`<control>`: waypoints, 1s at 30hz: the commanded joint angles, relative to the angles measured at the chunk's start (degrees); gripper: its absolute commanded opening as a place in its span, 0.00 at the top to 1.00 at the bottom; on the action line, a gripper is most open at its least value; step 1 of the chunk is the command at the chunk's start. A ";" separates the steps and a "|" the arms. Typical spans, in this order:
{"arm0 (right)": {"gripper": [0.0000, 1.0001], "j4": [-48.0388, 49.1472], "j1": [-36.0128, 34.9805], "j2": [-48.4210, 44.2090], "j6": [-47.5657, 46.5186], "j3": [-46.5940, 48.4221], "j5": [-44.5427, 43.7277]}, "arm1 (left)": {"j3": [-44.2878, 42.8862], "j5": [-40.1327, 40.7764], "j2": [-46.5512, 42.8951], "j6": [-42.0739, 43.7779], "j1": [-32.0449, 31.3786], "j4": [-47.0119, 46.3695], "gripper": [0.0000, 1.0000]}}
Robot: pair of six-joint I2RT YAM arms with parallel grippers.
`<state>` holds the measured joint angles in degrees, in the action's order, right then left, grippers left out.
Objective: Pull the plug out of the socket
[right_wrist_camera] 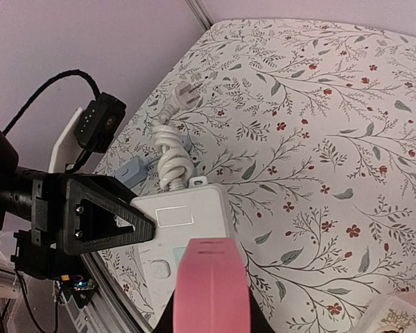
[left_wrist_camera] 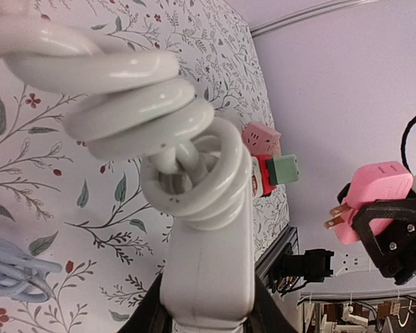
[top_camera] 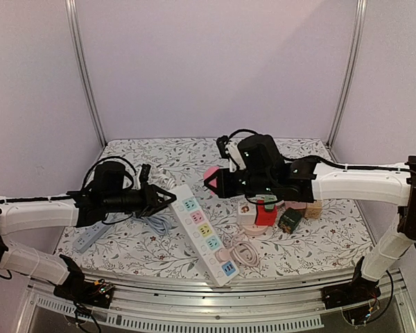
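The white power strip (top_camera: 204, 232) is held diagonally, its cord end lifted off the floral table, with several coloured sockets along it. My left gripper (top_camera: 168, 198) is shut on its cord end (left_wrist_camera: 208, 270), just below the coiled white cord (left_wrist_camera: 145, 104). My right gripper (top_camera: 211, 182) is shut on the pink plug (top_camera: 212, 173) and holds it in the air above that same end of the strip (right_wrist_camera: 184, 222). The plug's metal prongs are bare, and the pink plug (left_wrist_camera: 371, 201) is clear of the sockets. In the right wrist view the pink plug (right_wrist_camera: 211, 284) fills the space between my fingers.
A pink cube adapter with a red block (top_camera: 267, 211), a green box (top_camera: 290, 220) and wooden blocks (top_camera: 312, 208) sit at the right. A coiled white cable (top_camera: 248, 251) lies near the front. A small grey strip (top_camera: 90, 237) and a grey cable bundle (top_camera: 159, 223) lie at the left.
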<state>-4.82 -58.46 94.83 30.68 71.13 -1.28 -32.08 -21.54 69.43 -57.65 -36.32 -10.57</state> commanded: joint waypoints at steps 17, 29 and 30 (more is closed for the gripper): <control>1.00 -24.64 24.65 -17.81 5.26 -10.77 -8.85 | -3.70 0.11 4.73 2.33 1.24 -0.21 0.96; 1.00 -21.64 26.84 0.68 0.88 -3.92 -2.38 | -3.31 -0.43 3.79 2.41 1.22 0.38 0.96; 1.00 -21.68 26.90 2.42 0.77 -3.27 -2.07 | -3.28 -0.42 3.61 2.40 1.24 0.40 0.96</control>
<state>-27.42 -32.08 92.64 33.23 63.99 -6.24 -34.74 -22.02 73.56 -57.89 -35.55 -10.31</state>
